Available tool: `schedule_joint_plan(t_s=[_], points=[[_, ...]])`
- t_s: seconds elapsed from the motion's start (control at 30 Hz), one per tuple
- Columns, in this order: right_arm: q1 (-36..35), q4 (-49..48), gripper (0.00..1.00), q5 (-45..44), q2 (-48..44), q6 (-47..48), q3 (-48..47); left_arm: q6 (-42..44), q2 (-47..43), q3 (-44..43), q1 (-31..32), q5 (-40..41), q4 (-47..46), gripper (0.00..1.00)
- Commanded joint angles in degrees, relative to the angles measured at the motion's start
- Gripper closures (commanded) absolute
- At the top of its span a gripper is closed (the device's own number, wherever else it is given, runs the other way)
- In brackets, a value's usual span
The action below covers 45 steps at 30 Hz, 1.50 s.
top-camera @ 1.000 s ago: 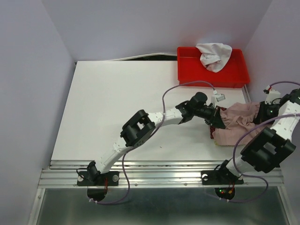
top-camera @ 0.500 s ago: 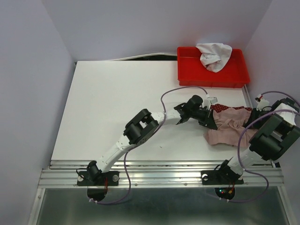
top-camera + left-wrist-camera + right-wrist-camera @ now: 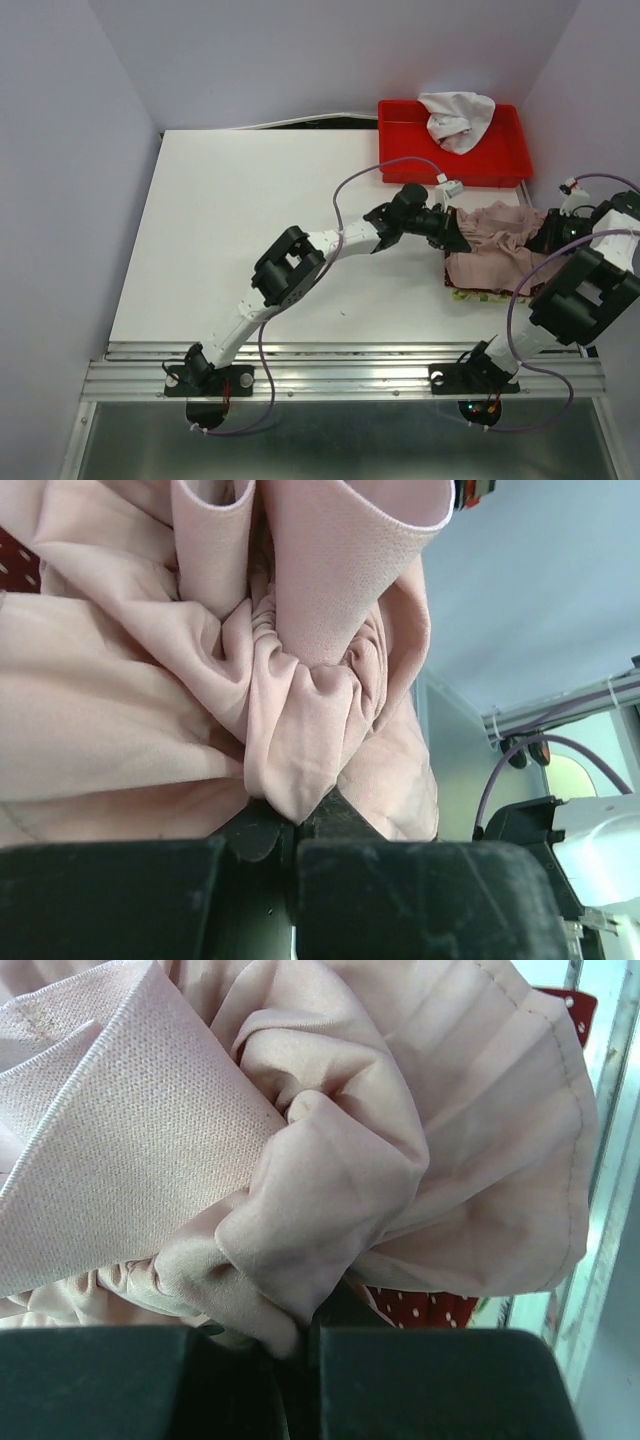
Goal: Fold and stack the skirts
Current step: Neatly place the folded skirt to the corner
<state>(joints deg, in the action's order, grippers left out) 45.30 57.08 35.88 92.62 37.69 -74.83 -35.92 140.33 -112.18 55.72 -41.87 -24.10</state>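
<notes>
The white table (image 3: pixel 250 230) bears a red tray (image 3: pixel 400 160) beyond the left gripper (image 3: pixel 458 236), and a yellow-green skirt (image 3: pixel 485 295) just nearer than it.

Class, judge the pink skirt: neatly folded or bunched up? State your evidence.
Bunched up. The pink skirt sits in crumpled gathers, pinched by the left gripper and the right gripper, both shut on its cloth.

Left wrist: left gripper (image 3: pixel 295 825) clamped on pink skirt (image 3: pixel 300 680).
A bunched fold of the pink skirt is pinched between the dark fingers, with the waistband looped above the pinch. Dark red dotted skirt (image 3: pixel 15 565) peeks out at the pink skirt's upper-left edge. Purple cable (image 3: pixel 505 765) and white housing (image 3: pixel 600 850) sit to its lower right.
</notes>
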Motion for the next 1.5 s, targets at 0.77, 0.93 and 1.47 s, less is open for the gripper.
schedule_joint_plan(t_s=[0.77, 0.93, 1.47], points=[[-2.6, -9.9, 0.04, -3.7, 5.3, -8.9, -7.7, 7.4, -11.6, 7.8, -5.4, 2.3, 5.7, 0.24], [-3.9, -6.3, 0.00, -1.1, 1.1, -10.2, -13.6, 14.5, -21.2, 12.9, -7.8, 6.2, 12.0, 0.02], [-24.5, -2.9, 0.00, 5.7, -15.9, -16.2, -12.1, 33.9, -42.9, 19.0, -23.9, 15.3, 36.7, 0.01]])
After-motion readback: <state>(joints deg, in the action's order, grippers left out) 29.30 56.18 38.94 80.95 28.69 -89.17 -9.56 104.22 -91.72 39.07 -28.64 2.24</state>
